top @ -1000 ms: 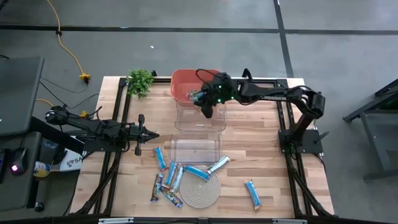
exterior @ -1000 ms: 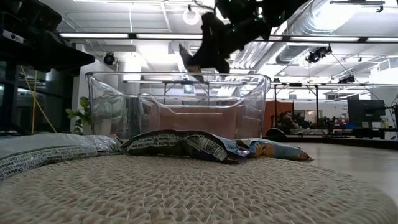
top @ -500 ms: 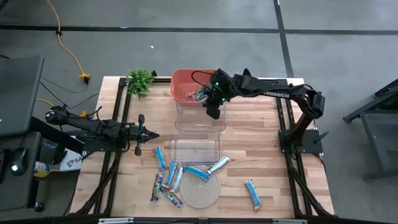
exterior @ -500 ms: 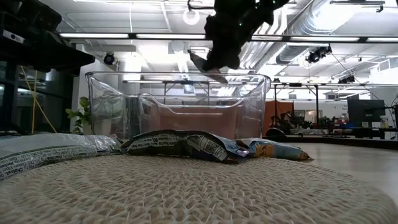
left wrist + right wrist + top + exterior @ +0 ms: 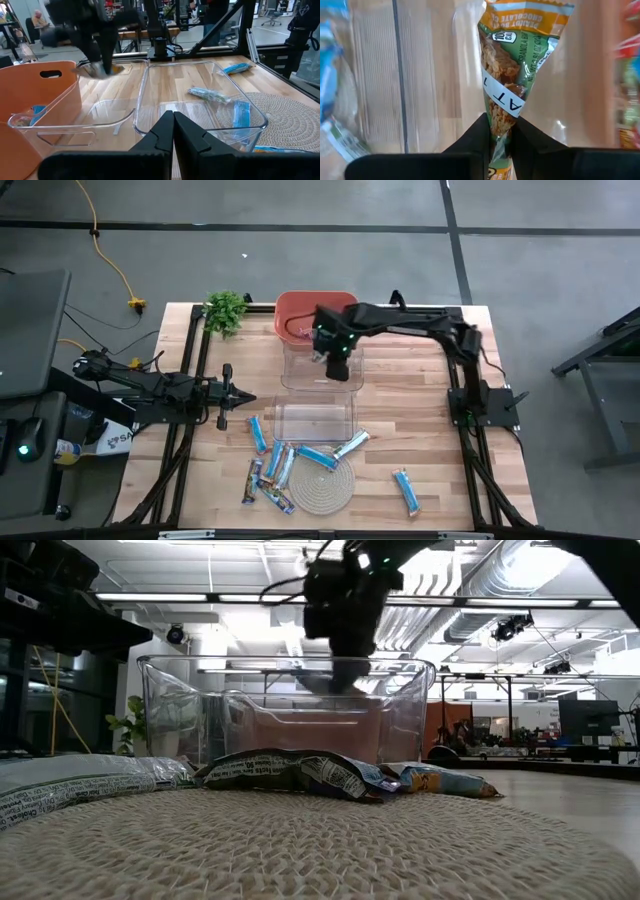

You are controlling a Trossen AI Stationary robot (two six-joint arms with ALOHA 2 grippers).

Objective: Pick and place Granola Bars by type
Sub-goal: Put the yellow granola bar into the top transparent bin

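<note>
A woven coaster (image 5: 300,850) is filling the foreground, and wrapped bars (image 5: 290,772) are lying along its far edge: a dark crinkled one in the middle, a light one (image 5: 70,785) stretching off to the left, another (image 5: 445,780) poking out at the right. Behind them a clear tub (image 5: 410,720) is standing on the table, with something reddish showing through its walls. A dark gripper (image 5: 335,680) is hanging down from above, dipping just past the tub's rim. Ceiling lights and pipes are showing in the room beyond.

A green plant (image 5: 225,310), round woven coaster (image 5: 324,485) and yellow cable (image 5: 112,264).
</note>
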